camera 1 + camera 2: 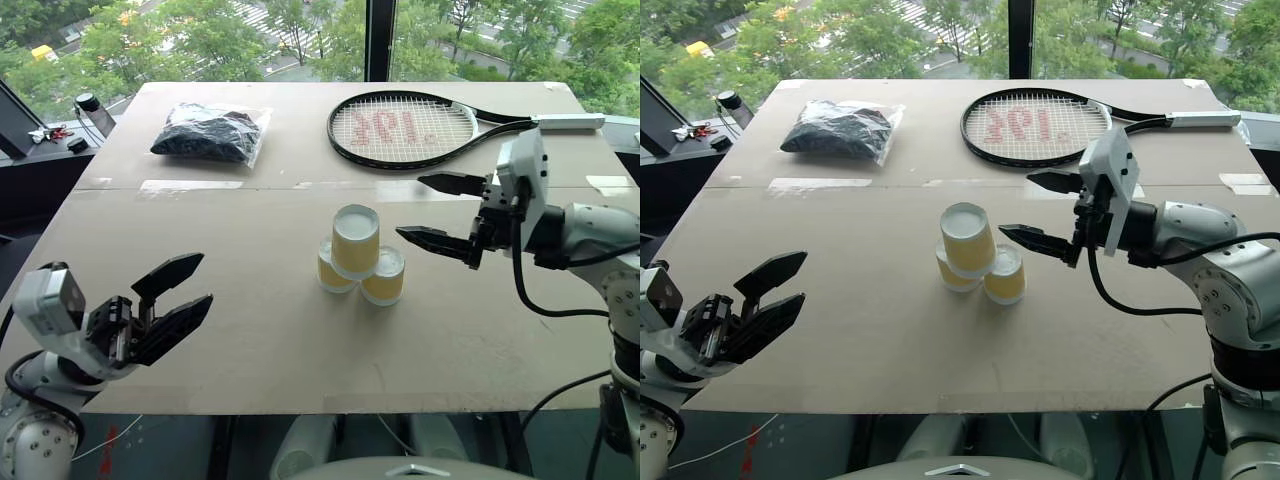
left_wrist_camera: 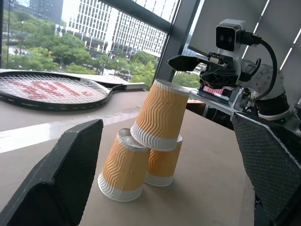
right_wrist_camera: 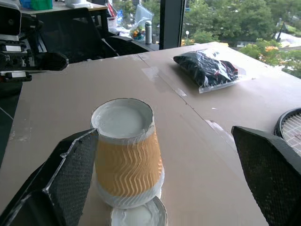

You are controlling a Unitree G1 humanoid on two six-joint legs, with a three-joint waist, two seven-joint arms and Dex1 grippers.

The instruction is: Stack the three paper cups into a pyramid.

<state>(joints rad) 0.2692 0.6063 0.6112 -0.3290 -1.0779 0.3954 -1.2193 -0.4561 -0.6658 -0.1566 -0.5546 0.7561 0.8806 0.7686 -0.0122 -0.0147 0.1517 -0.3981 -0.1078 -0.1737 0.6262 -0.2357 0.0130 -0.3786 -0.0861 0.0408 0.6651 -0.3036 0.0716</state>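
The right gripper [image 1: 432,209] is hanging with its jaws wide apart and empty just beside the top cup [image 1: 355,240], which is sitting upright on the two lower cups [image 1: 360,278] mid-table, so any brush from the near finger is risking toppling the pyramid [image 2: 146,146], while the left gripper [image 1: 172,300] is waiting open, well apart.

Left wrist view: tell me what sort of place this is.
Probably an upper-floor office or lab: tall windows look out on buildings and treetops, and a brown table holds a racket and stacked cups.
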